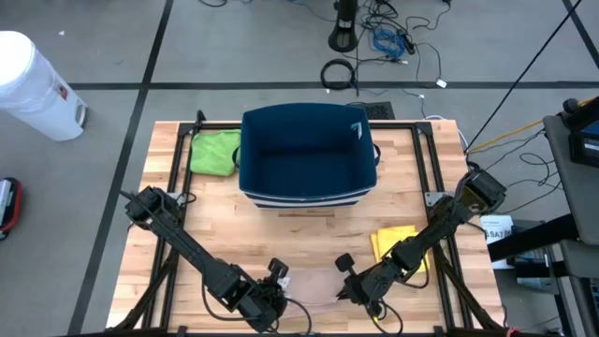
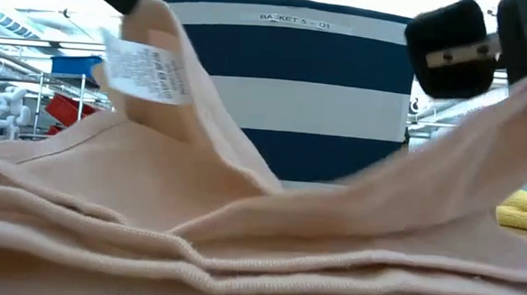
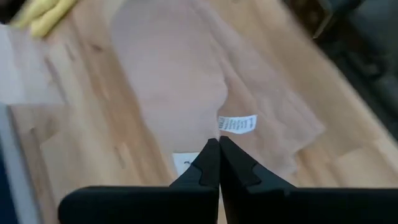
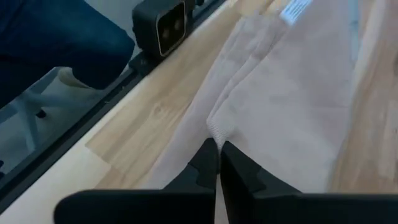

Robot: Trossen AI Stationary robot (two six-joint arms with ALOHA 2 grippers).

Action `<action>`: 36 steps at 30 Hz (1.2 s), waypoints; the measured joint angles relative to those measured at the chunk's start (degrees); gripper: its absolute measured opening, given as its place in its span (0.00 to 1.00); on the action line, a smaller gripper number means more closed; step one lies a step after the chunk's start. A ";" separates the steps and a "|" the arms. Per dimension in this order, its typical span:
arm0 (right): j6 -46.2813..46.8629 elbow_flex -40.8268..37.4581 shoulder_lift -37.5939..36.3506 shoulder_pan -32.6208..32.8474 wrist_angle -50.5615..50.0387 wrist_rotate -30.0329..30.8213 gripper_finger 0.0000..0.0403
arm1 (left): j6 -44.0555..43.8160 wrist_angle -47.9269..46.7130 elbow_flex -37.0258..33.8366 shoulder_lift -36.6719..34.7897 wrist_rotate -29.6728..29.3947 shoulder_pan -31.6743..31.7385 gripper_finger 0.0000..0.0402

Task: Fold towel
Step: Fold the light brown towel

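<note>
Pale pink cloth, the towel [image 1: 309, 285], lies at the front edge of the counter [image 1: 309, 225], about midway between its two front corners. It is lifted at two points and sags between them, with several folded layers stacked flat along the bottom of the low view. A white label [image 2: 147, 69] hangs from the raised corner seen on the left of the low view.

The left tool [image 1: 278, 278] is at the towel's left side, near the front edge; its fingers [image 3: 208, 168] are pressed together on the cloth, with the white label just beyond their tips in the left wrist view. The right tool [image 1: 348, 271] is at the towel's right side, also near the front edge, and its fingers [image 4: 211, 163] are closed on a bunched fold of the pink cloth. So each tool pinches the towel.

Behind the towel, in the middle of the counter towards the back edge, stands a dark blue basket [image 1: 307, 154] with white stripes; the low view shows small lettering near its rim. A green cloth [image 1: 215, 152] lies just beside the basket, near the back left corner. A yellow cloth [image 1: 393, 245] lies towards the front right corner, close to the right arm.
</note>
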 joint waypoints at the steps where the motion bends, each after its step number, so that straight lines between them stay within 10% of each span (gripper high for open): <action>1: -0.36 0.00 -0.92 0.13 -1.43 -0.21 0.00 | 0.11 0.47 0.00 0.00 1.07 -0.16 0.00; 19: 6.59 0.00 -4.81 0.37 -14.62 -6.57 0.02 | 1.61 7.14 -0.04 -0.04 12.35 0.86 0.00; 36: 11.21 0.00 -5.16 0.41 -15.44 -6.69 0.40 | 0.97 10.95 -0.04 1.22 22.13 1.94 0.04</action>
